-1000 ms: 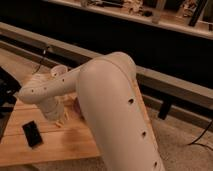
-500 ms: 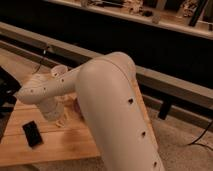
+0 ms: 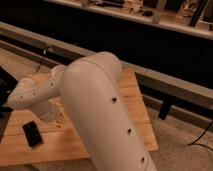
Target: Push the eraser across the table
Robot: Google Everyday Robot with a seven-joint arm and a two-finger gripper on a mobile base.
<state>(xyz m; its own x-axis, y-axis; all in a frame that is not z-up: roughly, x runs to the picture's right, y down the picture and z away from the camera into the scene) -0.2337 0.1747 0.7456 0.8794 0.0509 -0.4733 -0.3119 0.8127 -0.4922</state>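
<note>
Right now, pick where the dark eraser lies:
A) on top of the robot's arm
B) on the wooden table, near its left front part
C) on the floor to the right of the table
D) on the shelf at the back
B: the eraser lies flat on the table planks, just beside the tool, which hangs low over the wood.

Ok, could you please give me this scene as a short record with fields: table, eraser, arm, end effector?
table: light wooden plank top, partly hidden by the arm
eraser: small and black, lying flat on the table near its left front corner in the picture
arm: white and thick, reaching over the table toward the left of the picture
end effector: low over the table, just right of the eraser and a little behind it
</note>
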